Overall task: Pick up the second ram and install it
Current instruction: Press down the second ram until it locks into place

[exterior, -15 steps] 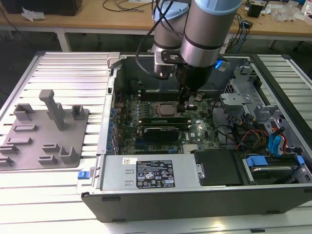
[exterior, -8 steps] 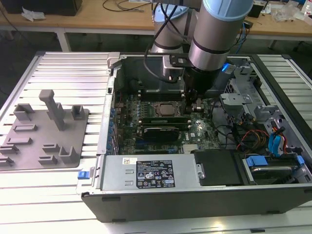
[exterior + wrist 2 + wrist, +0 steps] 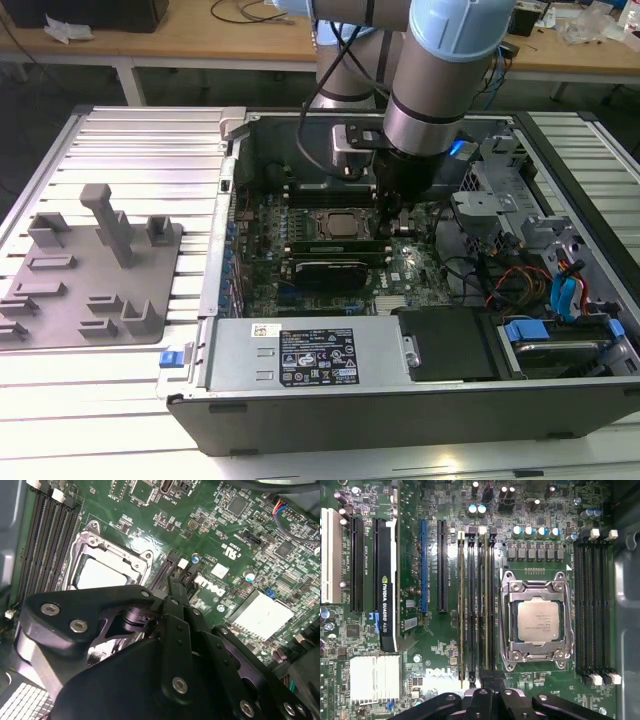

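The tool (image 3: 487,682), fingers pressed together, sits at one end of the second ram (image 3: 485,605), which stands edge-up in its slot beside the processor socket (image 3: 536,621), long axis running straight away from the fingertips.

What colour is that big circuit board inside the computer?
Green circuit board, clearest in the first wrist view.

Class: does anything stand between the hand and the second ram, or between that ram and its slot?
Nothing visible does. The hand sits at one end of the second ram, which stands on edge in a slot beside the processor socket.
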`<state>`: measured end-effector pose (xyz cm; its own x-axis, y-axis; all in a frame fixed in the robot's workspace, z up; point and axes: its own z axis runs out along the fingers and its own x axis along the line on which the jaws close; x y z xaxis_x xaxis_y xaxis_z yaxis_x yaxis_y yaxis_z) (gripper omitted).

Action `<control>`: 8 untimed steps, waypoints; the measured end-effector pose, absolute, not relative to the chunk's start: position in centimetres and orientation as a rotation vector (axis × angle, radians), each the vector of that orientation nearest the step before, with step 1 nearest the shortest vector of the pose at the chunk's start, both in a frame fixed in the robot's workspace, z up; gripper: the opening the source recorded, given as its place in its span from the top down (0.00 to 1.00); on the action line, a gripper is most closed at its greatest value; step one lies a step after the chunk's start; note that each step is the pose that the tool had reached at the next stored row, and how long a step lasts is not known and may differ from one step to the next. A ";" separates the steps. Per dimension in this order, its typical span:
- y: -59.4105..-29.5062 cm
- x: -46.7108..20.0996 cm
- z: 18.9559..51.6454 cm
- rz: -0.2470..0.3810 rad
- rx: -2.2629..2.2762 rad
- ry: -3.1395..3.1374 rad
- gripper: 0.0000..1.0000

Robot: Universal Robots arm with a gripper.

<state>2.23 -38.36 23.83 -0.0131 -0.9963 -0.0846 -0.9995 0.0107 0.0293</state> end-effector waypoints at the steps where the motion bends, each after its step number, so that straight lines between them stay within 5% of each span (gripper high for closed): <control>1: -38.3 2.2 23.6 0.124 -2.179 2.205 0.92; 8: -38.3 2.2 22.8 0.124 -2.179 2.206 0.92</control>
<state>2.22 -38.31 22.84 -0.0133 -0.9964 -0.0834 -0.9995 0.0109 0.0295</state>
